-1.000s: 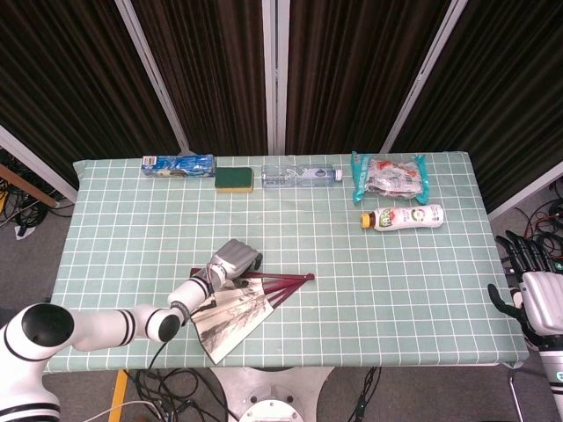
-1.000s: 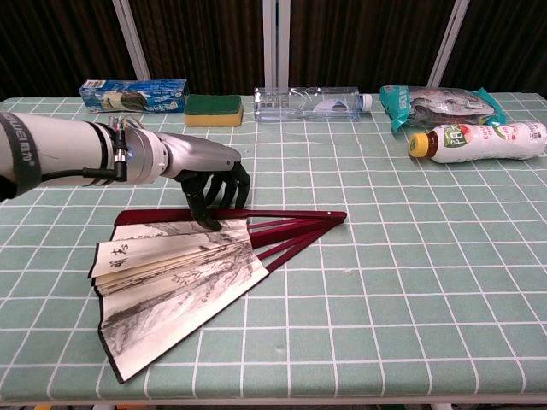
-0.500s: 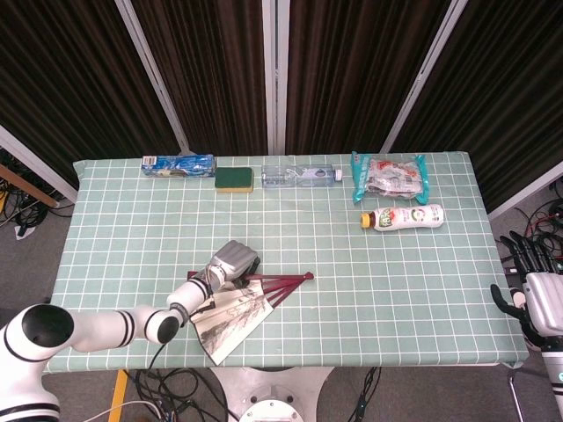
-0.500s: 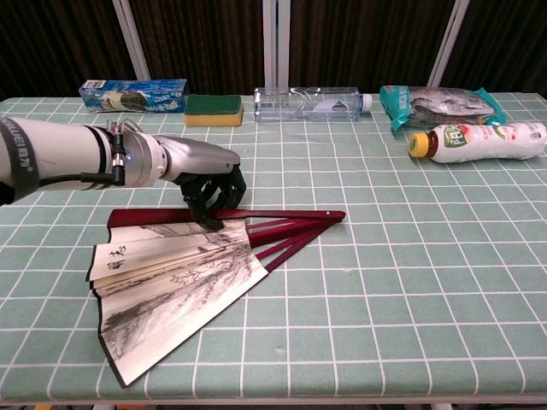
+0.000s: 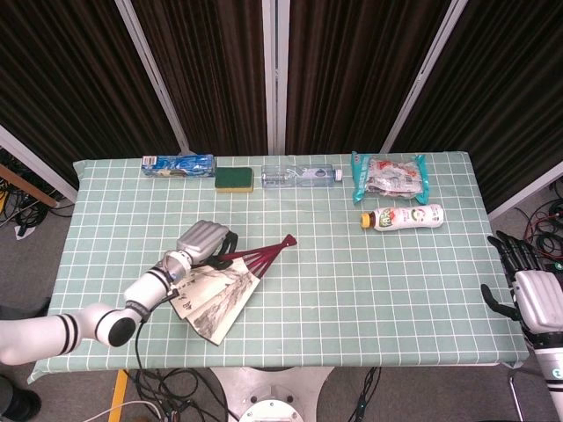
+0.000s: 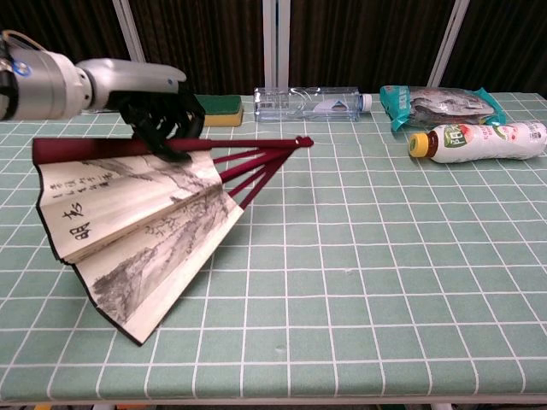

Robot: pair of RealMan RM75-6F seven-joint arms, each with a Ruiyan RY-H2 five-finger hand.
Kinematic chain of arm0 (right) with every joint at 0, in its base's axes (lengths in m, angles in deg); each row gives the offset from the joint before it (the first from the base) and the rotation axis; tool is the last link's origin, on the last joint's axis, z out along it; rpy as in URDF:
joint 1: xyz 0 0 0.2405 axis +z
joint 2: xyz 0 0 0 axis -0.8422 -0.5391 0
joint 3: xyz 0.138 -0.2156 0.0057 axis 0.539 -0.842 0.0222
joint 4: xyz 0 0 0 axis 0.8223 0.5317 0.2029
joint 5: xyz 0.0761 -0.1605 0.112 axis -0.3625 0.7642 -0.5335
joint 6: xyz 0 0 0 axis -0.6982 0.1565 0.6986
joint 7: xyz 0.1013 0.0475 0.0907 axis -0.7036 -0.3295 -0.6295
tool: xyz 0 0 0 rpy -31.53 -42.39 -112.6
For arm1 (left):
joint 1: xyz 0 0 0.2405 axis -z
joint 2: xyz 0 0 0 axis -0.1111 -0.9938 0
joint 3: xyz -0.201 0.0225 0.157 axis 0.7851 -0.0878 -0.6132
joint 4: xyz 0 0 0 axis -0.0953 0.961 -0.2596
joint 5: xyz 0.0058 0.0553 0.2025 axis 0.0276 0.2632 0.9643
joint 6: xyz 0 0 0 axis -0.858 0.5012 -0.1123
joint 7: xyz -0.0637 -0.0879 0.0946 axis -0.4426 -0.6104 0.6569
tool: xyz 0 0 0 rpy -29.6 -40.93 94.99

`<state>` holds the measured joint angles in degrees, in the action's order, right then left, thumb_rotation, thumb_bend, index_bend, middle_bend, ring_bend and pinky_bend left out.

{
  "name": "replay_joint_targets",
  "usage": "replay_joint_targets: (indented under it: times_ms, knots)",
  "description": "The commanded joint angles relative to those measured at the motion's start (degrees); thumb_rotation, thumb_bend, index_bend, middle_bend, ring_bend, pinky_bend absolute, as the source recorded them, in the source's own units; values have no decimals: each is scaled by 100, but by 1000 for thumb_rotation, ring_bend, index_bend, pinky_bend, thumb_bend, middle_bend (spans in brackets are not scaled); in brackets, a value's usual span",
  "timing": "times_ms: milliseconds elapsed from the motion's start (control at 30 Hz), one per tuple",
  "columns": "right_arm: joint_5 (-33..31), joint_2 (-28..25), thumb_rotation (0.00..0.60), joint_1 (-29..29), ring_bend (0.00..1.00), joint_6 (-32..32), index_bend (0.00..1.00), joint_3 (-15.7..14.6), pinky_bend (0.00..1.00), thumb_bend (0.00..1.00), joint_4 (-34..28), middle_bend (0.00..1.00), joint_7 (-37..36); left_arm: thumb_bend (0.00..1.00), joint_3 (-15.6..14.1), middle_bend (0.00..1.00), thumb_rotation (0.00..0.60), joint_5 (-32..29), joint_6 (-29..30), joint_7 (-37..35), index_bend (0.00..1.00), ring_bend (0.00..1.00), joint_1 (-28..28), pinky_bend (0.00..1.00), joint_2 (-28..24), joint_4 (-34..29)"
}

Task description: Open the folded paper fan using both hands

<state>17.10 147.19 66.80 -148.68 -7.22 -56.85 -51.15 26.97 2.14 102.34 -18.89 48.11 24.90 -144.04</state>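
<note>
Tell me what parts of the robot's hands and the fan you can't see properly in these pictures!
- Left hand: chest view shows its back, so how the fingers grip the paper fan is hidden.
- Right hand: at the head view's right edge, off the table; missing from the chest view.
- Fan's top rib: partly covered by the left hand in the head view.
- Smaller writing on the fan: too small to read.
</note>
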Motion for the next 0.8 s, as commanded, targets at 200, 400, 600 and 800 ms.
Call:
replay_joint_targets:
  times_ms: [200, 400, 600, 800]
  knots:
    - [515, -64, 600, 561, 0, 913, 66, -296, 0, 310, -113, 20, -1096, 389, 477, 735, 600, 1759, 1226, -2632, 645, 715, -1229, 752, -826, -663]
    - [980, -146, 600, 1344, 0, 1813, 81, -438, 0, 308, -182, 56, -2418, 400, 512, 734, 600, 2627, 2076, -3546, 645, 714, -1570, 752, -849, -644]
    - [1311, 58, 600, 2215, 0, 2446, 94, -389, 0, 304, -114, 63, -3438, 395, 537, 734, 600, 3067, 2481, -3658, 645, 714, -1606, 752, -897, -708]
    - [1054, 560, 600, 2964, 0, 3004, 95, -92, 0, 300, -10, 64, -3830, 396, 560, 733, 600, 3229, 2607, -3556, 645, 714, -1526, 752, -816, -783]
